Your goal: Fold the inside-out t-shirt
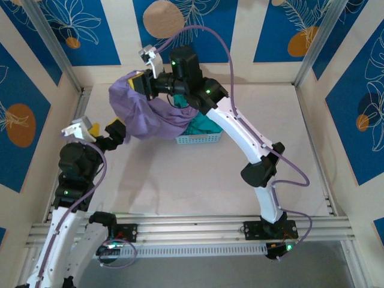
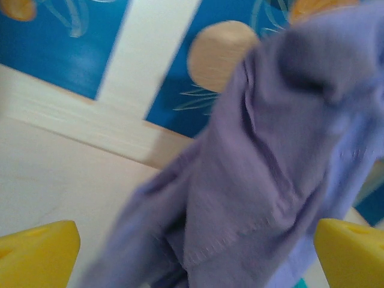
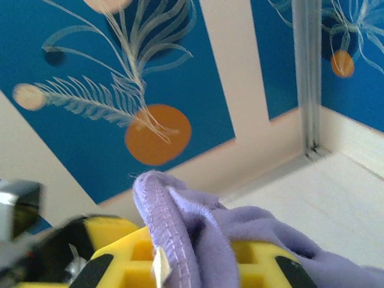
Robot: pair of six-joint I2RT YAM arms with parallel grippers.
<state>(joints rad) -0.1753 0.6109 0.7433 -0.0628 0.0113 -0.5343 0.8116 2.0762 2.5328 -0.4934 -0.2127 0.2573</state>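
Held up over the back-left part of the counter (image 1: 180, 180), pinched in the tightly closed right jaws: a bunch of the inside-out t-shirt (image 1: 139, 111), lavender, drooping from the grip in a loose heap. Lowest folds down close to the counter; touching it or not, hard to say. On the right side, cloth trailing toward a light blue basket (image 1: 198, 140) near the back middle of the counter, over or against its left end. In that basket, a teal-green garment (image 1: 201, 126), partly under the lavender folds. Stretched in from the right base, bent at the elbow, wrist pointing left: the right arm (image 1: 240, 132). From the right wrist, a near look at the grip: a stitched edge of the t-shirt (image 3: 174, 222) standing up in a fold between the yellow pads (image 3: 120, 240), squeezed there, with a small pale scrap (image 3: 159, 267) at the seam, too blurred to identify. Spread wide apart and empty: the left jaws, at the lower-left edge of the hanging cloth, on the end of the left arm (image 1: 75, 174). From the left wrist, blurred: two yellow fingertips (image 2: 37, 252) far apart at the bottom corners, lavender cloth hanging ahead and between them, a stitched hem low in the middle, a sliver of teal at the bottom edge. Against the cloth or just short of it: impossible to tell.
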